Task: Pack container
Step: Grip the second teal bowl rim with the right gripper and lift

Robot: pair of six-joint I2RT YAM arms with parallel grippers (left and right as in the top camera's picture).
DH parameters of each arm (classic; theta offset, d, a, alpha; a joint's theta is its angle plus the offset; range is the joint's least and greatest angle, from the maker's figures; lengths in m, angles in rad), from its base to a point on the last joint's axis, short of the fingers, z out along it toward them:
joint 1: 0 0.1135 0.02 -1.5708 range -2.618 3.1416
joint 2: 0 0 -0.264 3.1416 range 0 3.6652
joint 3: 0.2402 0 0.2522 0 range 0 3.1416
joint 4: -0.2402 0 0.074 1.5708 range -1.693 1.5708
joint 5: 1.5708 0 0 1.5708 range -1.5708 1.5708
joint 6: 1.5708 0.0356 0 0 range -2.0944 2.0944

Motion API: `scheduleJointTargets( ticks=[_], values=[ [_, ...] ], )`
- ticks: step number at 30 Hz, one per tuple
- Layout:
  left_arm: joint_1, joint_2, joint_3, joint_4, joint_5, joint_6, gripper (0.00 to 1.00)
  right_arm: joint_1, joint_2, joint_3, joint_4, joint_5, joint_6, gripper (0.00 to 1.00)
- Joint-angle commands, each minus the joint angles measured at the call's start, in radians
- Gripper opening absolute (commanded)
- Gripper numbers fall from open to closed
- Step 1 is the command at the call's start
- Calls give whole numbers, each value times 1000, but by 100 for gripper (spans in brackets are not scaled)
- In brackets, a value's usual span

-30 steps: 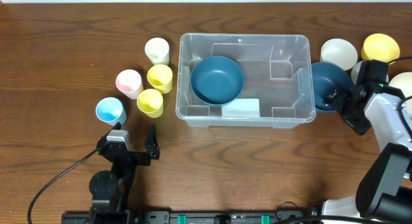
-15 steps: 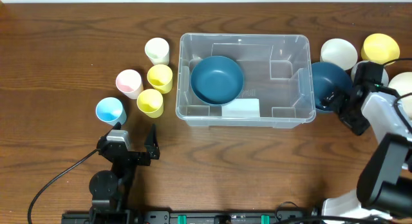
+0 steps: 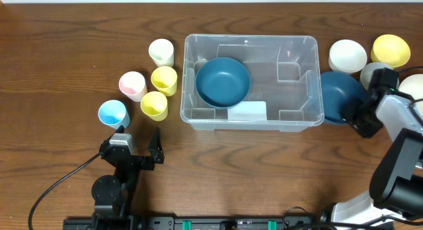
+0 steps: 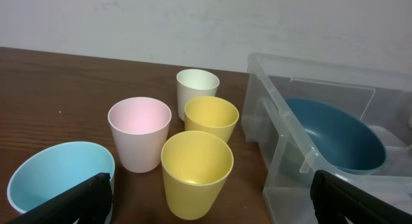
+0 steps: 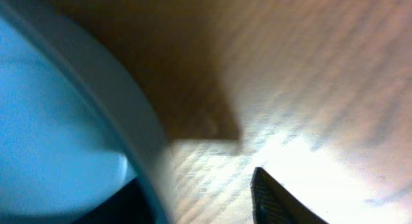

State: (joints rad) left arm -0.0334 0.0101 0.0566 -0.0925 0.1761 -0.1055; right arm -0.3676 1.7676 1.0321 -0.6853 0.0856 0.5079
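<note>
Moved: dark blue bowl (image 3: 338, 98) has slid a little toward the near-right since a second ago; right gripper (image 3: 357, 111) has shifted with it, at the bowl's right rim; left side unchanged
Right gripper: jaws straddle the bowl's rim, one finger inside, one outside; in the wrist view a strip of table (image 5: 290, 89) shows between the outer finger (image 5: 270, 192) and the rim; jaws narrowing, but I cannot tell whether they have gripped
Left gripper (image 3: 140, 139): spread wide, holding nothing; near the cups (image 3: 164, 79), well apart from the bowl
Container (image 3: 250, 37): middle of the table; long axis left-right; its right end wall just beside the bowl, possibly touching
Inside: second dark blue bowl (image 3: 223, 81) sits in the left half; right half bare
Key relation: container lies directly to the right gripper's left; its bare half is the end nearest that arm; right arm far nearer than left
Next move, my read: lift over the right wall, carry left, set down in the bare half; rim grip looks thin, so the bowl could tilt or slip
</note>
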Motion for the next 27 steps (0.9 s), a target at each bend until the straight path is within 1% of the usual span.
scheduleJointTargets(
  ticks=[1, 3, 5, 6, 12, 16, 18, 23, 25, 27],
  values=[
    [6, -6, -31, -10, -9, -5, 98, -52, 0, 13, -24, 15, 0, 32],
    [6, -6, -31, -10, -9, -5, 98, -77, -1, 27, -51, 15, 0, 19],
    [6, -6, -31, -10, -9, -5, 98, -94, -1, 47, -81, 15, 0, 4],
    [6, -6, -31, -10, -9, -5, 98, -100, -1, 60, -97, 15, 0, 1],
    [6, -6, -31, -10, -9, -5, 98, -106, -16, 185, -239, 4, 0, 1],
    [6, -6, -31, -10, -9, -5, 98, -106, -67, 339, -362, -40, 10, 2],
    [6, -6, -31, -10, -9, -5, 99, -106, -111, 445, -429, -65, 23, 1],
    [6, -6, -31, -10, -9, -5, 98, -95, -231, 694, -520, -172, 22, 1],
    [6, -6, -31, -10, -9, -5, 98, -68, -284, 773, -534, -242, 22, 1],
    [6, -6, -31, -10, -9, -5, 98, -18, -334, 815, -529, -314, 22, 1]
  ],
)
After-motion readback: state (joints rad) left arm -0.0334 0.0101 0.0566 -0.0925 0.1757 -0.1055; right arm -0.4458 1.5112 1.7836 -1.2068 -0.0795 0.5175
